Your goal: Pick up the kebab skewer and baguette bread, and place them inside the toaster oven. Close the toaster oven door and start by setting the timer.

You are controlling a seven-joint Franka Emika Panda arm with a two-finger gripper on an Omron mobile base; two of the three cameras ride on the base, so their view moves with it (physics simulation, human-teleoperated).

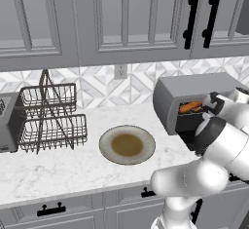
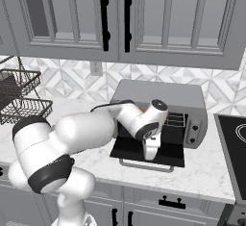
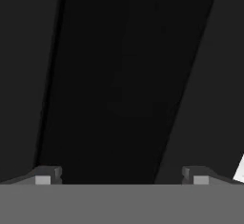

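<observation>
The gripper, jaws spread and empty, hung low over the lowered toaster oven door, placed to lift it shut, the baguette bread lying inside the toaster oven.

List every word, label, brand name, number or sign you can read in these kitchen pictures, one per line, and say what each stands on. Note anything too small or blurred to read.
No readable text in any view.
The toaster oven has small knobs at its right edge; any markings around them are too small to read.
The toaster, plate, cabinet doors and wall outlet show no writing.
The stovetop shows only a white ring outline, no characters.
</observation>
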